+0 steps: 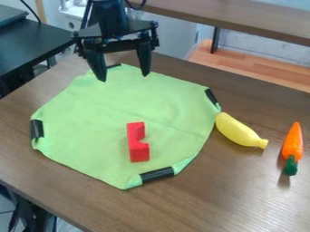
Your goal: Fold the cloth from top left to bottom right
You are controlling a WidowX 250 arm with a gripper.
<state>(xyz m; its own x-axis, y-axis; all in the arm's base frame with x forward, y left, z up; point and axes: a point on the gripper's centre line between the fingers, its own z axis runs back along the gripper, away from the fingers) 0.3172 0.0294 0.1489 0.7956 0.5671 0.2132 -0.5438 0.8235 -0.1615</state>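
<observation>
Foreground, well out from the black gripper [123, 77] toward the camera, a dark strip [157, 175] crosses the near edge of a green cloth [91, 131] spread on a brown tabletop [242, 199]. An orange toy carrot [293, 142] lies farthest to the right in view. A notched red block [138, 147] sits on the cloth, camera-side of the gripper; a yellow toy banana [238, 130] rests between block and carrot, by the cloth's right edge. Farther back, the gripper hangs above the cloth's far part, its two fingers spread wide apart.
</observation>
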